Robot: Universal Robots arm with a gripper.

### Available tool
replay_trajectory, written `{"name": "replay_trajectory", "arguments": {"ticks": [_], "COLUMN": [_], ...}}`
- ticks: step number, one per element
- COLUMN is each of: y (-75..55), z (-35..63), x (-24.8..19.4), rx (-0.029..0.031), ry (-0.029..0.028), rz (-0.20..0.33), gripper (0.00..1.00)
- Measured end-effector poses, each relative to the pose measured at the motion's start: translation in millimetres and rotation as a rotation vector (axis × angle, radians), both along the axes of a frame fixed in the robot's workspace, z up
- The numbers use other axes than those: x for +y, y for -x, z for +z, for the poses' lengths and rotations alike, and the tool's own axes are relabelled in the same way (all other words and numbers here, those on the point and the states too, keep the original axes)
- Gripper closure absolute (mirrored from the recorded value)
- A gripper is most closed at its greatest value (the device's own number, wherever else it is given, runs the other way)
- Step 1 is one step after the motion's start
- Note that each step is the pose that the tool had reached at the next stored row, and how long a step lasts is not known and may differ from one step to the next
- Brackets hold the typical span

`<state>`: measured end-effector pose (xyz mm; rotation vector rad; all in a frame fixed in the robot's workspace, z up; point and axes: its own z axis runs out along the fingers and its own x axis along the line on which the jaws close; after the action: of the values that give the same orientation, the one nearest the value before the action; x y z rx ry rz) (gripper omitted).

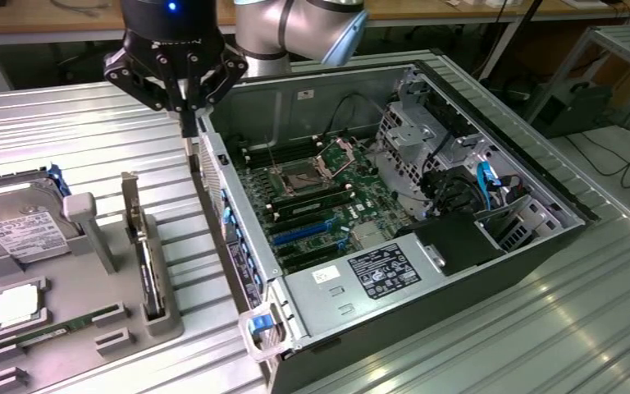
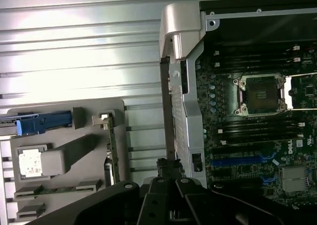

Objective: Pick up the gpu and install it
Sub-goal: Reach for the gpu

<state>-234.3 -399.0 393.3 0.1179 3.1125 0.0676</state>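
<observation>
Black and drawn fully together, the jaws of the gripper (image 1: pixel 189 123) hold nothing. They point straight down above the side wall of the open computer case (image 1: pixel 492 115), at the wall on the exterior view's left, near the case's far corner. In the wrist view the gripper (image 2: pixel 168 168) sits right over that same wall edge.

The gpu (image 1: pixel 145 263) is not in the case. It stands on its long edge in a slot of the grey tray (image 1: pixel 85 283), which lies just beside the case on the exterior view's left. The card's silver bracket is at the end farther from the camera. From the wrist the gpu (image 2: pixel 112 155) shows as a thin strip, apart from the gripper.

On the same tray, farther from the case than the card, lie a hard drive (image 1: pixel 20 230), a processor chip (image 1: pixel 14 308) and a green memory stick (image 1: pixel 58 328).

Inside the case the motherboard (image 1: pixel 326 213) lies bare, its blue slots uncovered. Case and tray both rest on a ribbed metal table (image 1: pixel 75 131).
</observation>
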Motion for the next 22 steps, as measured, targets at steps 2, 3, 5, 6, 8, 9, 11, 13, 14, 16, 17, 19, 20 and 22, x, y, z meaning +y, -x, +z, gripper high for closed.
{"name": "replay_trajectory", "arguments": {"ticks": [2,3,5,6,8,9,11,13,14,16,17,19,20,22], "y": [1.7,2.3,3.9,4.9,7.0,7.8,10.0,11.9,12.9,14.8,15.8,17.7,18.5,21.0], "z": [0.0,0.0,0.0,0.0,-0.1,-0.1,-0.2,-0.2,-0.3,-0.3,-0.3,-0.4,-0.4,-0.5], "x": [0.0,0.0,0.0,0.0,0.0,0.0,0.0,0.0,0.0,0.0,0.0,0.0,0.0,0.0], "rx": [0.0,0.0,0.0,0.0,0.0,0.0,0.0,0.0,0.0,0.0001,0.0001,0.0002,0.0003,0.0005], "ry": [0.0,0.0,0.0,0.0,0.0,-0.0001,0.0,0.0,-0.0001,0.0,0.0,0.0,-0.0001,0.0001], "rz": [0.0,0.0,0.0,0.0,0.0,0.0,0.0,0.0,0.0,0.0,0.0,0.0,0.0,0.0], "gripper": [0.89,0.89,0.89,0.89,0.89,0.89,0.89,0.89,0.89,0.89,0.89,0.89,0.89,0.89]}}
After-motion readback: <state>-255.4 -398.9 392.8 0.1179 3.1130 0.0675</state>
